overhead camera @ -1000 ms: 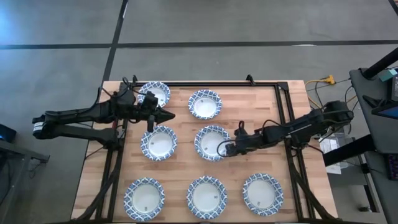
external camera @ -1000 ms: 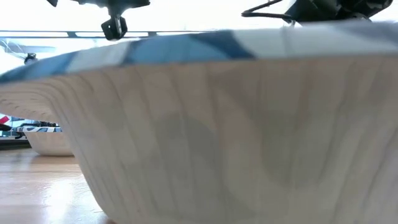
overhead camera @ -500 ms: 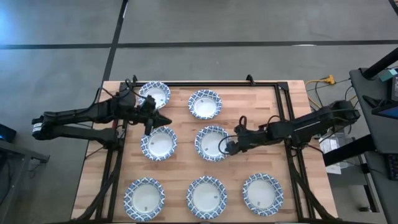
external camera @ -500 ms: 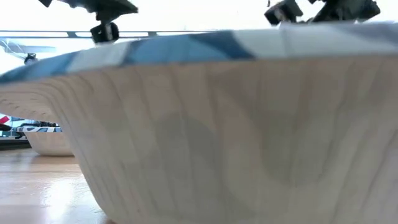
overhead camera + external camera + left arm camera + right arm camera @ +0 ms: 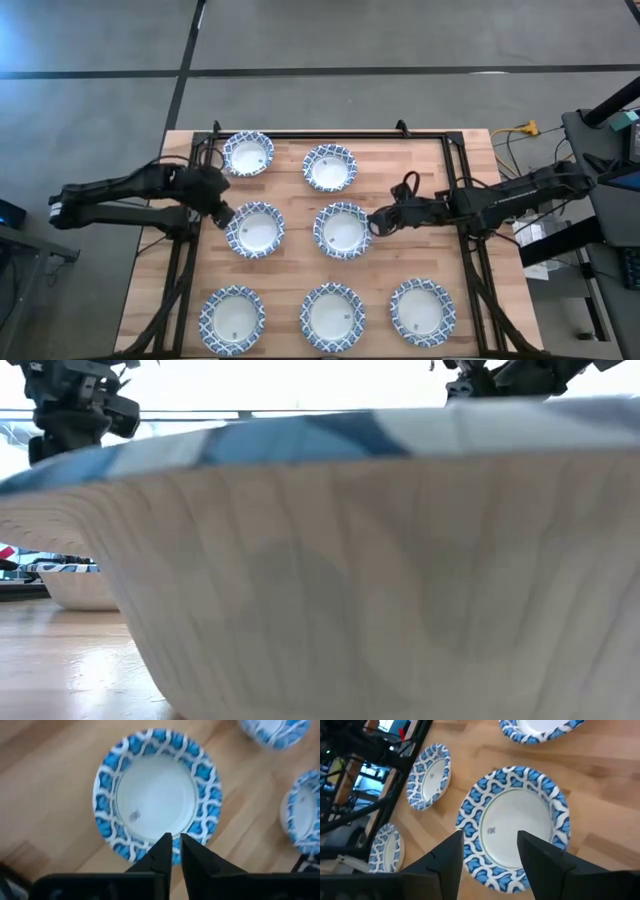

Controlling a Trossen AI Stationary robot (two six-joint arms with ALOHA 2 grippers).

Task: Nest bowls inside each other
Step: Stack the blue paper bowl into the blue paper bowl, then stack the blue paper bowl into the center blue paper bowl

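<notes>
Seven blue-rimmed white bowls sit apart, each on its base, on the wooden table. My left gripper (image 5: 222, 214) is shut and hangs over the left rim of the middle-left bowl (image 5: 255, 229). In the left wrist view its tips (image 5: 175, 842) point down at that bowl's (image 5: 155, 795) patterned rim. My right gripper (image 5: 376, 224) is open and stands above the right edge of the middle bowl (image 5: 342, 230). The right wrist view shows its gap (image 5: 492, 845) spread over this bowl (image 5: 520, 820). One near-row bowl (image 5: 400, 560) fills the low view.
Two bowls stand in the far row (image 5: 248, 153) (image 5: 330, 167) and three in the near row (image 5: 232, 318) (image 5: 332, 315) (image 5: 422, 311). A black frame (image 5: 455, 160) runs along the table's far, left and right sides. Bare wood lies at the far right (image 5: 410, 165).
My left gripper has swung from between the far-left and middle-left bowls toward the table's left and near edges, and has tipped to point down at the middle-left bowl's left rim. My right gripper has drawn back a little toward the table's right, off the middle bowl's centre. No bowl has moved.
</notes>
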